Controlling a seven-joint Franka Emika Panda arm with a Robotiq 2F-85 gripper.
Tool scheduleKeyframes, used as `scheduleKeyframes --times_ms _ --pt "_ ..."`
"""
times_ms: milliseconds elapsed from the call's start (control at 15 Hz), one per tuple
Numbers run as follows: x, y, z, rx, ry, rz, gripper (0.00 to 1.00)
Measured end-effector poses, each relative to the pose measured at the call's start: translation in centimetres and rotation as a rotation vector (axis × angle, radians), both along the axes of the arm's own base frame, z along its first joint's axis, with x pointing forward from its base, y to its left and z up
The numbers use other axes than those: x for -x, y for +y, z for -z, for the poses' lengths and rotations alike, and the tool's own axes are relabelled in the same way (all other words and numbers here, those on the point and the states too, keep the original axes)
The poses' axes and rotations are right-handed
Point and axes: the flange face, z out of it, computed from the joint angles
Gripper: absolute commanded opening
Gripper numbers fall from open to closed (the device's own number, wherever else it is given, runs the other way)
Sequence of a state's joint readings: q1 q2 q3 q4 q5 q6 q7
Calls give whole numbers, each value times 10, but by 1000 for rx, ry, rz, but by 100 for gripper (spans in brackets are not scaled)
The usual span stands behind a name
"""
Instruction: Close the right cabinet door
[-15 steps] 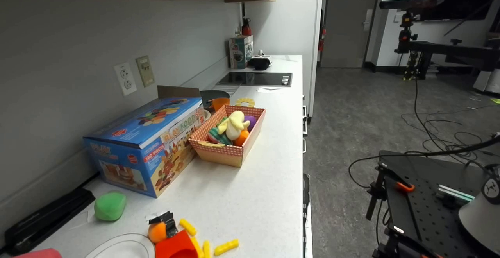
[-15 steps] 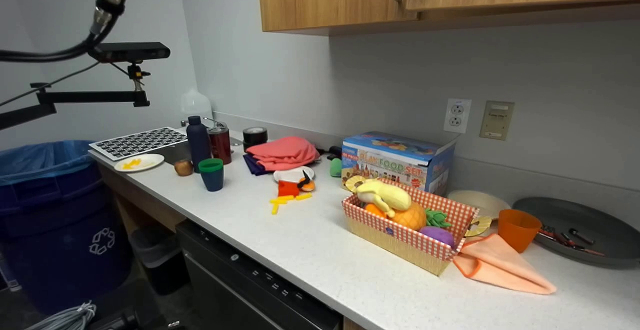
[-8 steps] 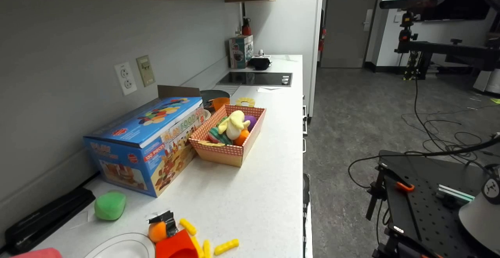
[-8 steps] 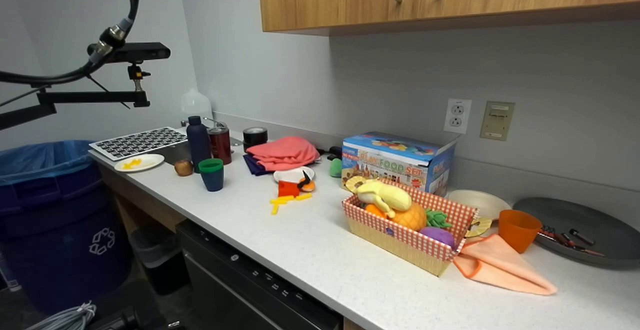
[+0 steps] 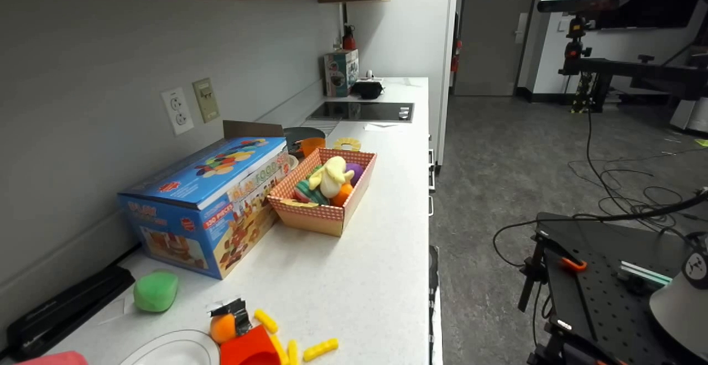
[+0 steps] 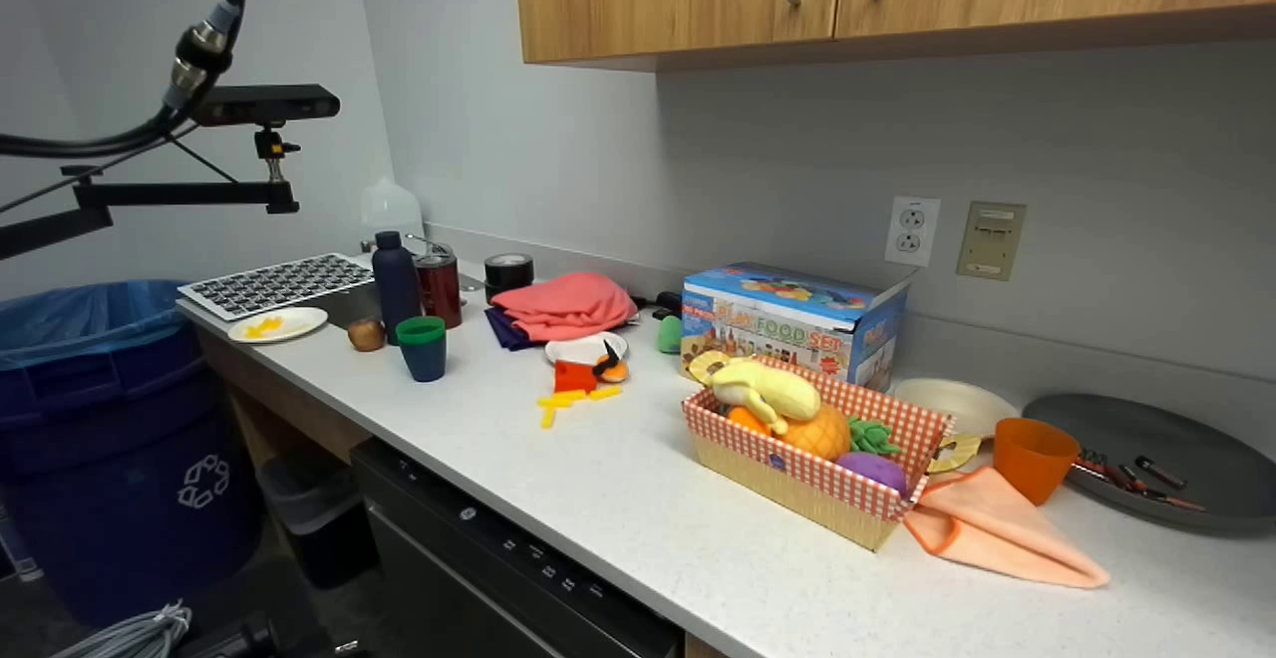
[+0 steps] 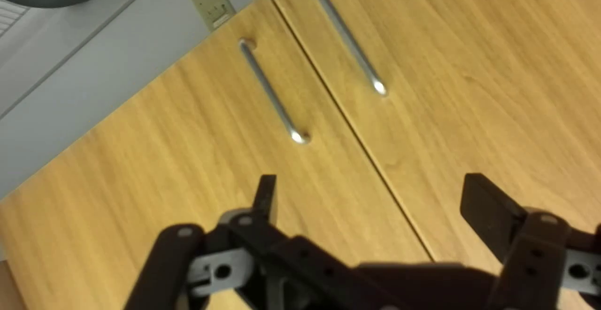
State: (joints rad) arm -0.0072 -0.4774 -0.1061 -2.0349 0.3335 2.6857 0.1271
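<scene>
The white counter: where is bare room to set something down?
In an exterior view, the white counter is bare above the dishwasher, between the yellow sticks and the checkered basket. More bare room lies in front of the basket and peach cloth. It is crowded around the orange cup, with the cloth and dark dish close by.

In an exterior view, a grey wall (image 5: 83, 77) fills the left and a white counter (image 5: 387, 232) runs from the bottom toward the upper middle. A dark grey floor (image 5: 487, 177) spreads at the right, up to a grey door (image 5: 492, 50). In an exterior view, a pale side wall (image 6: 309, 20) meets the grey wall at the upper left, a black dishwasher (image 6: 488, 568) sits under the counter at the bottom, and the light is dimmer toward the right.
</scene>
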Motion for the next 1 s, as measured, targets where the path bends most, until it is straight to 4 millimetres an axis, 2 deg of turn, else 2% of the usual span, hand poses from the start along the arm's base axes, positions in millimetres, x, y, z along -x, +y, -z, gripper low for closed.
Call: scheduleKeyframes --times_ms 133,400,1000 --pt "13 -22 3 15 20 43 100" --pt "8 -13 6 20 27 28 100" --pt "7 -14 6 20 27 28 100"
